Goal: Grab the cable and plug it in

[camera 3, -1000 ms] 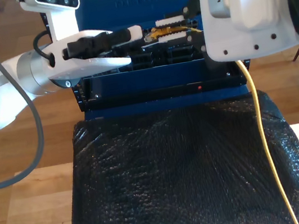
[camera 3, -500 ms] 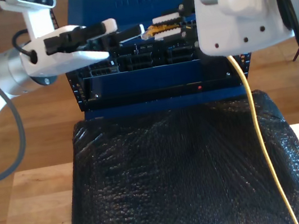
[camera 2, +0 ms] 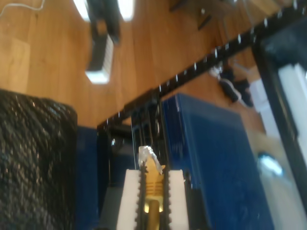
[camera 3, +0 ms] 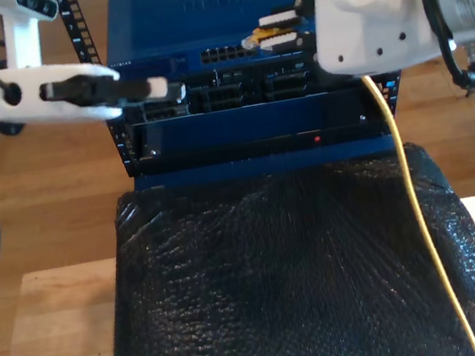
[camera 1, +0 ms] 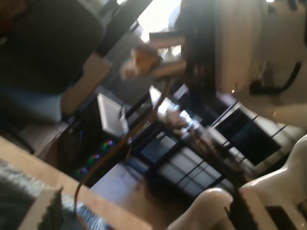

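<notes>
The pale yellow cable [camera 3: 412, 195] runs from the near edge of the black cover up to my second gripper [camera 3: 273, 30], which is shut on it just behind the clear plug [camera 3: 250, 42]. The plug hangs in front of the row of ports [camera 3: 218, 55] on the blue switch [camera 3: 219, 5]. In the second wrist view the plug [camera 2: 148, 155] sticks out past the white pads [camera 2: 128, 196], close to the blue switch [camera 2: 211, 158]. My first gripper [camera 3: 171, 89] is at the exterior view's left, apart from the cable, open and holding nothing. The blurred first wrist view shows the cable [camera 1: 120, 143].
A black rack frame [camera 3: 249, 135] holds the switch and darker units below it, with a small red light [camera 3: 317, 139]. Black bubble wrap [camera 3: 282, 288] covers the wooden table [camera 3: 57, 351] in front. Wooden floor lies beyond.
My first arm has pulled back toward the exterior view's left, away from the plug. My second gripper, still holding the cable, has shifted slightly up and to the exterior view's right.
</notes>
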You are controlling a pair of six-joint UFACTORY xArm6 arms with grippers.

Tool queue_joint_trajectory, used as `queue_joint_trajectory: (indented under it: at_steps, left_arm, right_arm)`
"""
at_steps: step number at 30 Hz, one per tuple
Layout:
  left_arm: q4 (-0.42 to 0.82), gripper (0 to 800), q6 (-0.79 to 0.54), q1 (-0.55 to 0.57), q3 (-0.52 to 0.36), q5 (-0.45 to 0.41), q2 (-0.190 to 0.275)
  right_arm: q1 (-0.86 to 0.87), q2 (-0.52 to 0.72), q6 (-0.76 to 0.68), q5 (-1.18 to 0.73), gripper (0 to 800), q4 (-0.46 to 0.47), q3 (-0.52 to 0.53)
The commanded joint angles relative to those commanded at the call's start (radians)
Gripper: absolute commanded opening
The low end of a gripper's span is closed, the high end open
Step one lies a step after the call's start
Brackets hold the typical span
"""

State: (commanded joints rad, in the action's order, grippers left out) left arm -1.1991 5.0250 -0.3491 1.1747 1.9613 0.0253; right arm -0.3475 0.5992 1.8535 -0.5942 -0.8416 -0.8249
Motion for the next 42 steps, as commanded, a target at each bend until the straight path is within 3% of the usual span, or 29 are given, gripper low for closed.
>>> queue_joint_trajectory:
  at_steps: [4,13,20,36,42]
  left_arm:
    - [0.147,799,-0.017,-0.003,0.012,-0.035,0.032]
    - [0.408,799,-0.114,-0.017,0.014,-0.097,0.049]
    - [0.620,799,-0.224,-0.023,0.006,-0.160,0.112]
    - [0.821,800,-0.575,-0.149,-0.143,-0.158,0.175]
    - [0.901,800,-0.710,-0.265,-0.180,-0.158,0.180]
  right_arm:
    - [0.048,-0.023,-0.002,0.009,3,0.000,0.002]
    - [0.058,-0.068,-0.002,0.054,3,0.009,0.012]
    - [0.077,-0.130,-0.002,0.107,3,0.025,0.014]
    - [0.083,-0.209,-0.002,0.255,3,0.097,0.055]
    - [0.083,-0.233,-0.002,0.301,3,0.118,0.069]
